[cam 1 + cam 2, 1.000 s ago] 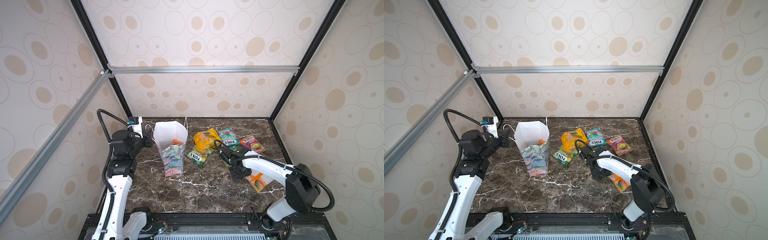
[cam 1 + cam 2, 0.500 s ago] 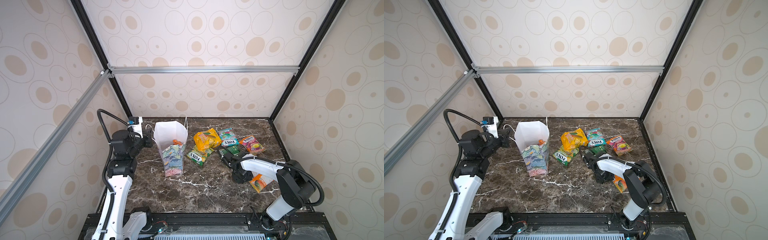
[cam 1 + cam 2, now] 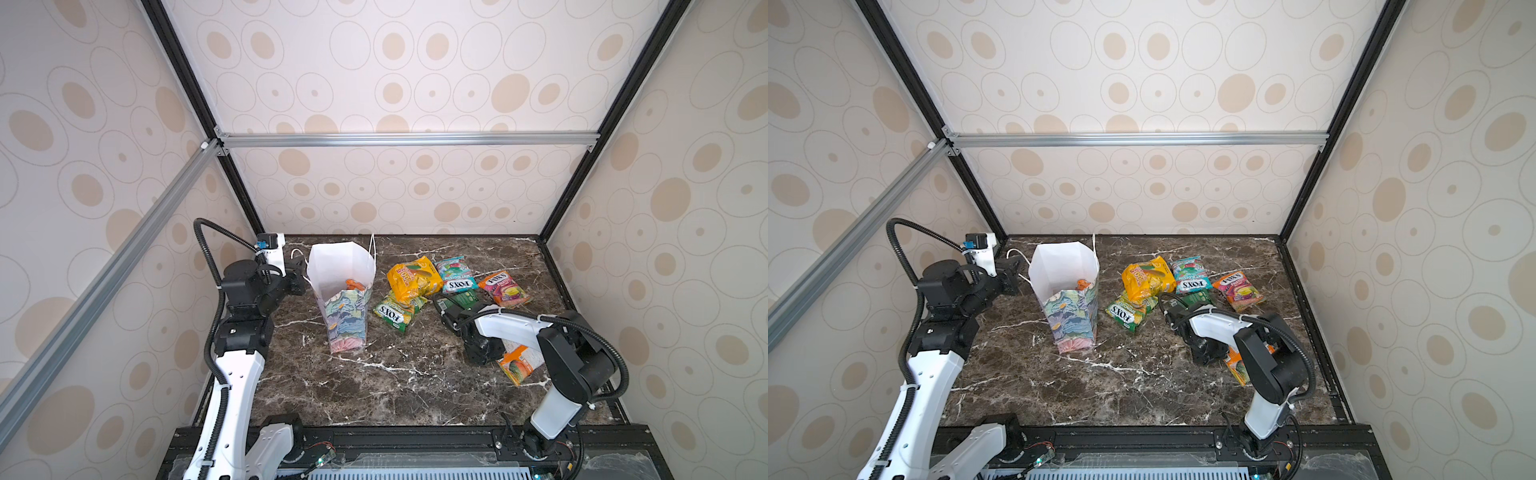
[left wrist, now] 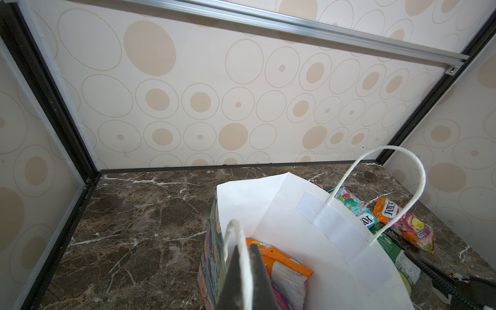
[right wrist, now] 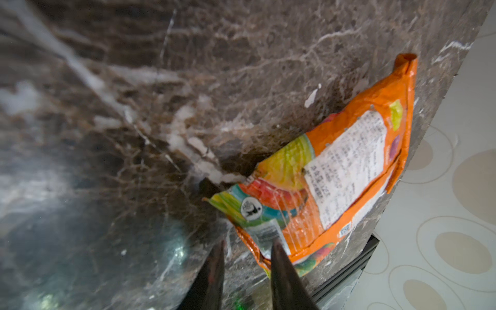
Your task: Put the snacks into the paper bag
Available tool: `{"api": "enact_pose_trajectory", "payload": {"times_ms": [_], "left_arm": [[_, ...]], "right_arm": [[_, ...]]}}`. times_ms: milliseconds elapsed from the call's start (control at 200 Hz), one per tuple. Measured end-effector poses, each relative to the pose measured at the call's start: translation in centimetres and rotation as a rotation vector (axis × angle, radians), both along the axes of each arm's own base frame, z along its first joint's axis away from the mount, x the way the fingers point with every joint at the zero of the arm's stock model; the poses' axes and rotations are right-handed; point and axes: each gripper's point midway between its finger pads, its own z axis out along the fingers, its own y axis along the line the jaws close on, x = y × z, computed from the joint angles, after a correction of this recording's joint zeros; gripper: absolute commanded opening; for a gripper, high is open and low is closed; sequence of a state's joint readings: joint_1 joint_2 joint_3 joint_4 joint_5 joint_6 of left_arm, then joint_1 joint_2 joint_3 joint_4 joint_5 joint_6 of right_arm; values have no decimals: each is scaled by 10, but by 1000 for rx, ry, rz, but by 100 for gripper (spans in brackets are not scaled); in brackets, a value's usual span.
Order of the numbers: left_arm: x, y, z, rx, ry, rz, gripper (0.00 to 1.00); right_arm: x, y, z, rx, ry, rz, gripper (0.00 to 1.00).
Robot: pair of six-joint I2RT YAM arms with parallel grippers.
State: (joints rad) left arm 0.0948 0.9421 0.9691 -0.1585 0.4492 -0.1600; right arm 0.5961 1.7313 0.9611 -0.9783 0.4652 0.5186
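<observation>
Right claw gapes astride an edge of the orange packet; light, slippery film, so I'd pinch its crimped seam.

The right arm covers part of the orange packet and the dark green packet; the tabletop looks blurred in the right wrist view.

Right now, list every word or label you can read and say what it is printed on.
"FOX'S": green packet, upside down in both top views.
"FOX'S": teal packet.
"FOX'S": orange-and-pink packet.
Yellow packet: orange lettering, too blurred to read.
Dark green packet: unreadable.
Orange packet at the table's right edge: white label's print too small.
Paper bag: no lettering seen.
</observation>
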Motion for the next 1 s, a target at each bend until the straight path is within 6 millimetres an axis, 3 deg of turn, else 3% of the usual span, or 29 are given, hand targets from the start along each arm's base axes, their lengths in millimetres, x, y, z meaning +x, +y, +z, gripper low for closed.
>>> {"api": "enact_pose_trajectory", "payload": {"times_ms": [435, 600, 745, 1000], "left_arm": [[-2, -1, 3, 1, -8, -2, 0], [-2, -1, 3, 0, -8, -2, 0], [-2, -1, 3, 0, -8, -2, 0], [-2, -1, 3, 1, -8, -2, 0]], "right_arm": [[0, -5, -2, -36, 6, -10, 23], [-2, -7, -7, -57, 22, -14, 14], [-2, -9, -7, -67, 27, -11, 0], [4, -6, -3, -64, 9, -10, 0]]}}
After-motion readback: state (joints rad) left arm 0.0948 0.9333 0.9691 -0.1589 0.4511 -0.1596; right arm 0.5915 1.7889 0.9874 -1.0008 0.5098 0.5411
